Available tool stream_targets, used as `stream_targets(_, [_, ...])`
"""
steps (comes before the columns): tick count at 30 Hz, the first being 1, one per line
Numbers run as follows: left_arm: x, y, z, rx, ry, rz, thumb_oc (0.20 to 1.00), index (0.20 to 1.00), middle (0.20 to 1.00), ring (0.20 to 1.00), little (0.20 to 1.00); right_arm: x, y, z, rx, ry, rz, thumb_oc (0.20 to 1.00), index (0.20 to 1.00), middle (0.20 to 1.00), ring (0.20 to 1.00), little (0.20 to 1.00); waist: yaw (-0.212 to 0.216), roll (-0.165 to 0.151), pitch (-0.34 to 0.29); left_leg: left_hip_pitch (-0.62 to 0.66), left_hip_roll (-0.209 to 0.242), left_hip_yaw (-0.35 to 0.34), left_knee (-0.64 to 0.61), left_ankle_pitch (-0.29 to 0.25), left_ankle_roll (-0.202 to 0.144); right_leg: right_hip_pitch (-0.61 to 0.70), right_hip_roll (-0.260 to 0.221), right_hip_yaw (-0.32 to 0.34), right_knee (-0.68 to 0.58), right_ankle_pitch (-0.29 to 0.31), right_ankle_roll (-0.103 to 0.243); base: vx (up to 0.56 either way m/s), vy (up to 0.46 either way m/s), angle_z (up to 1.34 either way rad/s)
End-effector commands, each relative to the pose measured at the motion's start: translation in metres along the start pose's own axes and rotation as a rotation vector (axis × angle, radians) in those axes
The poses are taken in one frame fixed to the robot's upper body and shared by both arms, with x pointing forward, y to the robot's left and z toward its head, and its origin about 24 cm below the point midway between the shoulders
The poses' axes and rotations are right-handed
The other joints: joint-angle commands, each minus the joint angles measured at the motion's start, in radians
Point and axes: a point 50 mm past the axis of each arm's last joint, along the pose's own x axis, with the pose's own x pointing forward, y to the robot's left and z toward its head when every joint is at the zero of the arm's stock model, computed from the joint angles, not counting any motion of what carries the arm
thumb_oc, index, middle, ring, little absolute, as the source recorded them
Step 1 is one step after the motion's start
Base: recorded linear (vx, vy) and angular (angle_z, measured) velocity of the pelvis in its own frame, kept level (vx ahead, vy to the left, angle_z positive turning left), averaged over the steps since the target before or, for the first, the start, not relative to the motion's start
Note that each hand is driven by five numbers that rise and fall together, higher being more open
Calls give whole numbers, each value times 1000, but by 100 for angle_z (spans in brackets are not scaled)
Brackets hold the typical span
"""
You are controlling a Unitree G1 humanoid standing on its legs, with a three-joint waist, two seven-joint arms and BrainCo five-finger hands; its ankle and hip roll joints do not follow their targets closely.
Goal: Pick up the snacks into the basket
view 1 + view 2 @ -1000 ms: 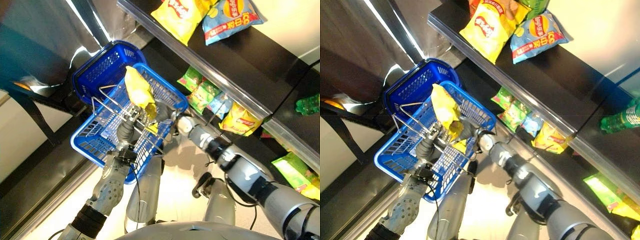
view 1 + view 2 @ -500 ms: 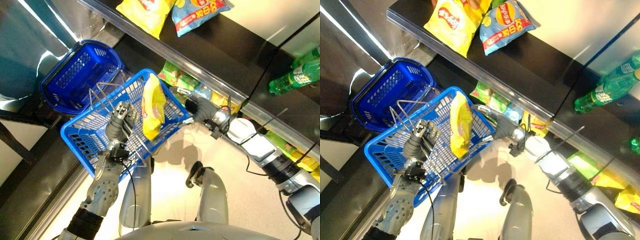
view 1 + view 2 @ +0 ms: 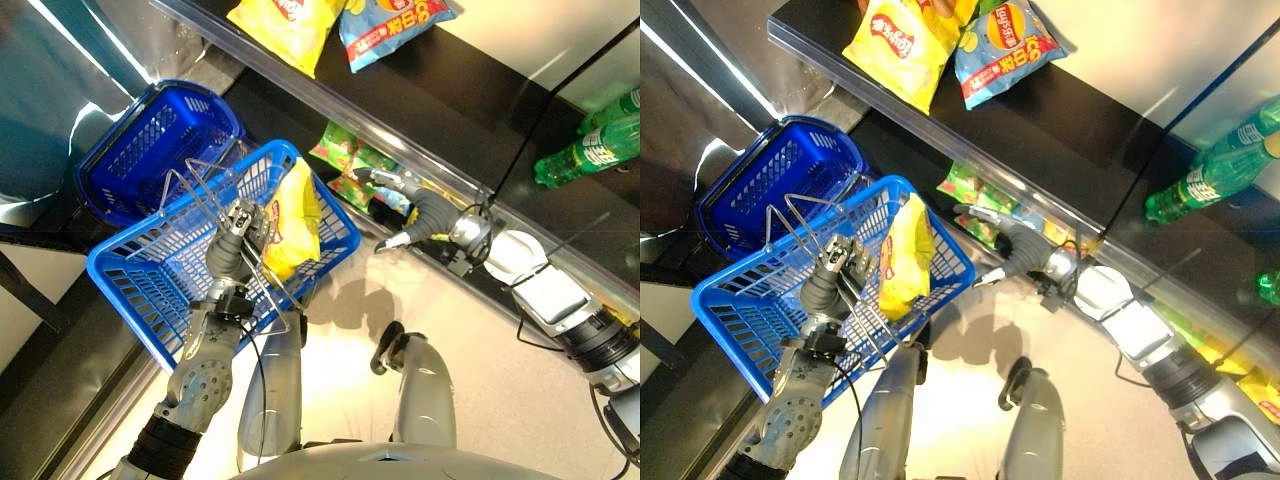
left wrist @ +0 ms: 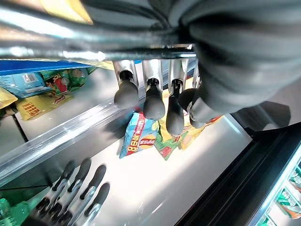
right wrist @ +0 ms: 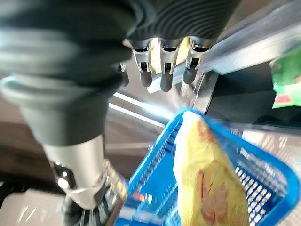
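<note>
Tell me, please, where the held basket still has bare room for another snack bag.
The blue basket is free across its mesh floor, from the wire handles in the left robot hand out to the far rim. It is crowded only at the shelf-side wall, where the yellow chip bag leans.

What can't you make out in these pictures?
- Basket floor under the yellow bag: hidden by the bag in both eye views.
- Lower shelf snacks: partly covered by the right hand.
- Left hand grip on the wire handle: too small in the eye views, partly hidden by the hand itself in its wrist view.
- Yellow packets: cut by the edge.
</note>
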Motion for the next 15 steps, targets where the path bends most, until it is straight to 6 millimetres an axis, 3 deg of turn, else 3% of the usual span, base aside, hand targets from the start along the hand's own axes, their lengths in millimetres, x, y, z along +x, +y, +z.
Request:
stream_targets(1, [2, -44, 44, 64, -279, -243, 200, 200, 200, 200, 200, -11, -10, 12, 44, -128, -188, 1000, 1000, 1000, 1000, 1000, -8, 26, -73, 91, -12, 39, -43, -44, 74, -48, -2, 17, 36, 158, 49, 17, 3, -5])
stream_targets(6, [-1, -25, 42, 83, -282, -156, 200, 200, 200, 200, 200, -34, 3, -7, 173, -68, -303, 1000, 1000, 1000, 1000, 1000, -18, 16, -85, 149, 1, 41, -52, -48, 69, 31, 13, 9, -1, 154, 45, 32, -12, -6])
stream_targets(7, [-4, -9, 37, 97, -265, -79, 200, 200, 200, 200, 200, -43, 13, -20, 245, -17, -339, 1000, 1000, 1000, 1000, 1000, -23, 13, -91, 193, 6, 42, -79, -45, 65, 86, 30, 5, -46, 155, 43, 41, -14, -14])
stream_targets(8, [-4, -9, 37, 97, -265, -79, 200, 200, 200, 200, 200, -43, 13, -20, 245, -17, -339, 1000, 1000, 1000, 1000, 1000, -23, 13, -89, 196, 6, 42, -80, -44, 65, 88, 30, 4, -47, 156, 43, 49, -30, -21])
stream_targets(9, [-9, 8, 33, 120, -250, 10, 200, 200, 200, 200, 200, -50, 25, -32, 310, 37, -355, 1000, 1000, 1000, 1000, 1000, -34, 10, -103, 238, 17, 45, -125, -26, 59, 141, 50, 0, -107, 170, 42, 29, -20, -22])
stream_targets(10, [-9, 8, 33, 120, -250, 10, 200, 200, 200, 200, 200, -50, 25, -32, 310, 37, -355, 1000, 1000, 1000, 1000, 1000, -35, 10, -104, 238, 17, 44, -126, -26, 59, 141, 50, -1, -108, 170, 42, 64, -48, -32])
stream_targets(11, [-14, 23, 28, 143, -222, 81, 200, 200, 200, 200, 200, -59, 37, -42, 347, 100, -348, 1000, 1000, 1000, 1000, 1000, -43, 9, -121, 282, 23, 47, -173, -12, 52, 195, 70, -11, -172, 170, 38, 62, -48, -24])
stream_targets(15, [-27, 47, 14, 153, -162, 210, 200, 200, 200, 200, 200, -77, 61, -65, 392, 253, -358, 1000, 1000, 1000, 1000, 1000, -59, 7, -154, 364, 38, 62, -266, 18, 41, 284, 106, -15, -274, 174, 33, 43, -57, -21])
